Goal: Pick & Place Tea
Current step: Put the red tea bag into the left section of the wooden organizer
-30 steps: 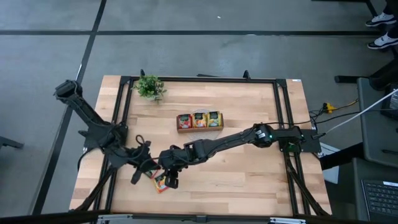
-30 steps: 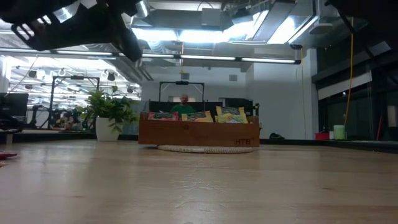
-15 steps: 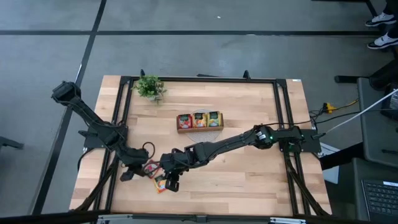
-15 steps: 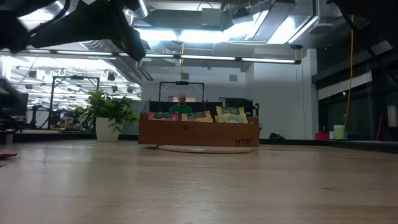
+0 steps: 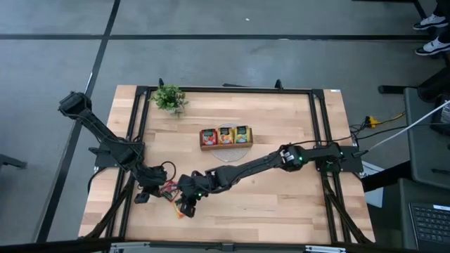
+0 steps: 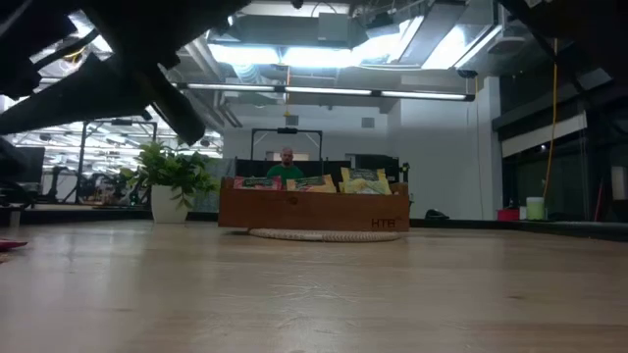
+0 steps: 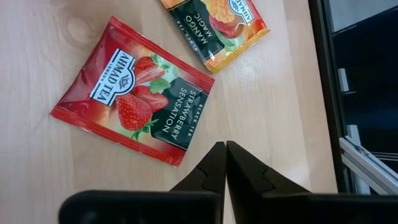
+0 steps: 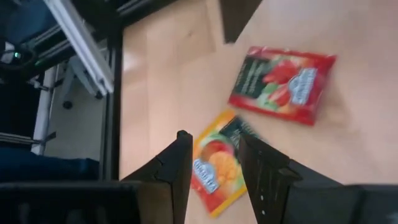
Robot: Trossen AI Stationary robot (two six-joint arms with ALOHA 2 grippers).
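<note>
The right gripper (image 5: pixel 184 206) hangs over the orange tea packet (image 8: pixel 217 163) near the front-left corner of the table (image 5: pixel 281 204), at about seven o'clock from the wooden tray (image 5: pixel 226 136). Its two fingers (image 8: pixel 177 163) stand half apart with the packet seen between them — it looks ready to come down, but it is not pinching anything yet. To do this well, it should drop straight down, put one finger on each side of the thin packet, and squeeze gently so the packet does not slide on the wood. The red tea packet (image 7: pixel 134 99) lies flat just beside the orange one, not touching it, so the fingers should stay off it. The left gripper (image 7: pixel 224 167) sits close by, at about nine o'clock from the right one, fingers pressed together and holding nothing. The two arms are very near each other here, and the dark frame rail (image 7: pixel 323 74) and the table edge are close too — so the best way out is up first, then toward one o'clock, where the bare wood is open all the way to the tray. The tray already holds other tea packets (image 6: pixel 364 180).
</note>
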